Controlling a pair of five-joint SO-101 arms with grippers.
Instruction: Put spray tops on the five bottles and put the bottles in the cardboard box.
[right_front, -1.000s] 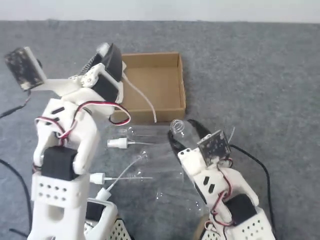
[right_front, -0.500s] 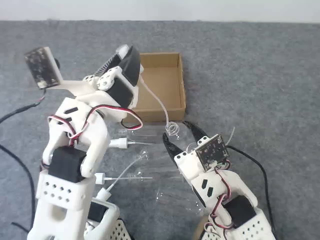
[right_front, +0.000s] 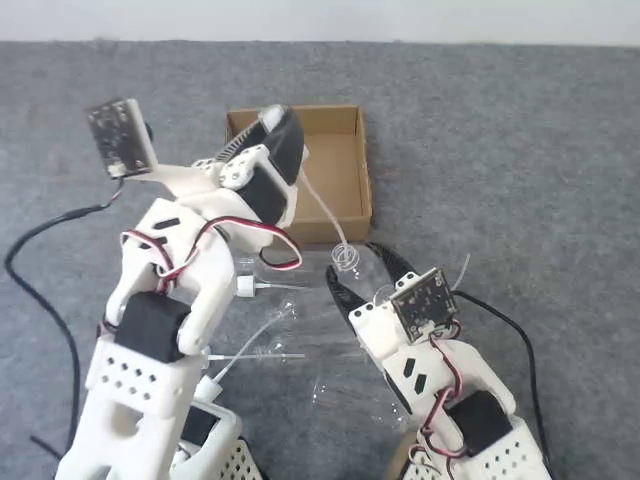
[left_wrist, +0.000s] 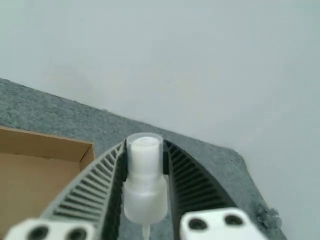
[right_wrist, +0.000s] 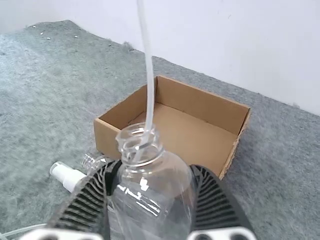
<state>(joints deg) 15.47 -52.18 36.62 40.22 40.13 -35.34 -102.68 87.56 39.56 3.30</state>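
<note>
Threading is the step in hand, judging by the high view: the left arm's jaws are clamped on a white plastic spray top above the brown cardboard box. Its long dip tube slants down to the mouth of a clear plastic bottle, which the right arm's jaws grip just in front of the box, over the grey carpeted worktop. Three loose spray tops lie on the worktop near the left arm. In the left wrist view the ribbed jaws pinch the spray top squarely by its capped head, collar sticking out below the tips, with a corner of the box beyond; that grip looks centred enough to push with. In the right wrist view the bottle sits tight between the jaws, neck up, and the tube's end is already inside the neck, the box standing open behind. To do this well, I would hold the bottle steady, bring the top down along the tube's own line so the thin tube slides rather than buckles, and align collar with neck before pressing or twisting home
</note>
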